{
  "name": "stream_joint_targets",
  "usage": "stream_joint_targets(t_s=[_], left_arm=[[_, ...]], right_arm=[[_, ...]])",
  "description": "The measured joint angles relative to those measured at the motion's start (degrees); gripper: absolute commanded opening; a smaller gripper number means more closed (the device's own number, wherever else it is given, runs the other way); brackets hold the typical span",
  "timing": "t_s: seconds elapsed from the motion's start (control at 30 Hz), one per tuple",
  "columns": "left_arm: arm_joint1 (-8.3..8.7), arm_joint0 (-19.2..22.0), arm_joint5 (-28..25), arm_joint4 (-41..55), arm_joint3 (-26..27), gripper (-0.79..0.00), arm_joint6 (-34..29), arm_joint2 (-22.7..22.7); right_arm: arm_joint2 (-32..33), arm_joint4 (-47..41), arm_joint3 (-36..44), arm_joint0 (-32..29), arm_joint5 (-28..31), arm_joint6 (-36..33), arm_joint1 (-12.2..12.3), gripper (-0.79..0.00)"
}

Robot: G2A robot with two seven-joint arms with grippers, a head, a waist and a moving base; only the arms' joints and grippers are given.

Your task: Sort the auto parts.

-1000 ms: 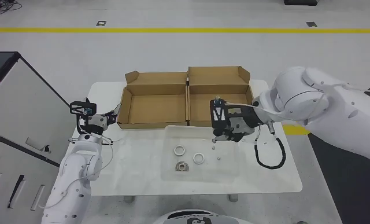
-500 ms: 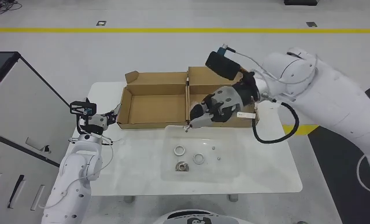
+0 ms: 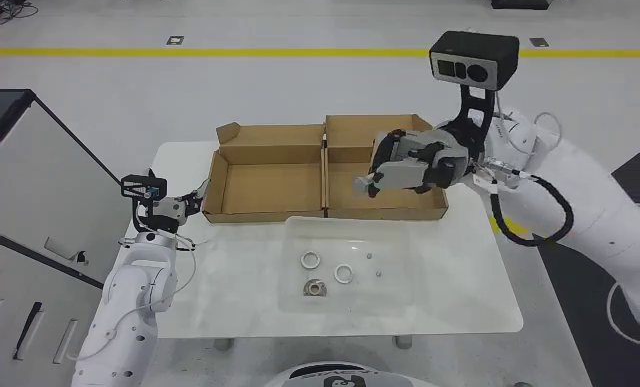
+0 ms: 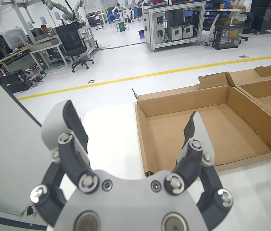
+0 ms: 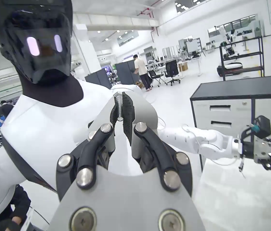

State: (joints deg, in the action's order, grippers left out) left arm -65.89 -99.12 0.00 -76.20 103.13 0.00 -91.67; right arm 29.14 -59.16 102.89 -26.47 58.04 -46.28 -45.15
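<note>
Right hand [image 5: 121, 100] is pressed together on a threaded bolt [image 5: 119, 111], pinched lengthwise between the pads. The hand is turned right over, so its own camera looks across the room and I can't watch the drop from the wrist. That's my first worry: I'd be releasing blind.

From above, the right hand [image 3: 363, 184] hangs over the right box [image 3: 400, 213], close to the wall it shares with the left box [image 3: 265, 192]. A bolt is round and will roll and bounce. Let go this near the divider and it could hop into the wrong box or over the front wall.

Further out from the hand, on my side of the boxes, a white ring [image 3: 311, 258], a second ring [image 3: 343, 274] and a grey fitting [image 3: 317, 287] wait in a shallow tray. A careless sweep back down could scatter them.

Farthest off, the left hand [image 4: 130, 111] sits spread wide beside the left box's outer corner, well apart. I see little clash risk there.
</note>
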Motion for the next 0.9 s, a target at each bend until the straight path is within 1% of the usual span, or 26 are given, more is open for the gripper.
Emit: stream_joint_targets(t_s=[0.17,0.4,0.53,0.77,0.83,0.9], left_arm=[[0.00,0.00,0.00,0.00,0.00,0.000,0.00,0.00],[0.00,0.00,0.00,0.00,0.00,0.000,0.00,0.00],[0.00,0.00,0.00,0.00,0.00,0.000,0.00,0.00],[0.00,0.00,0.00,0.00,0.00,0.000,0.00,0.00],[0.00,0.00,0.00,0.00,0.00,0.000,0.00,0.00],[0.00,0.00,0.00,0.00,0.00,0.000,0.00,0.00]], right_arm=[[4.85,-2.70,3.23,-3.52,-0.04,-0.04,-0.90,-0.785],[10.40,-6.49,6.80,-7.17,-0.08,-0.08,-3.25,-0.785],[11.34,-3.47,5.80,-7.28,-1.87,-1.88,-3.83,-0.785],[11.49,-3.13,6.08,-7.57,-2.13,-1.49,-3.82,-0.785],[11.86,-2.73,7.90,-9.30,-2.29,-0.27,-4.03,-0.785],[11.87,-5.46,9.93,-11.34,-0.58,0.02,-4.46,-0.785]])
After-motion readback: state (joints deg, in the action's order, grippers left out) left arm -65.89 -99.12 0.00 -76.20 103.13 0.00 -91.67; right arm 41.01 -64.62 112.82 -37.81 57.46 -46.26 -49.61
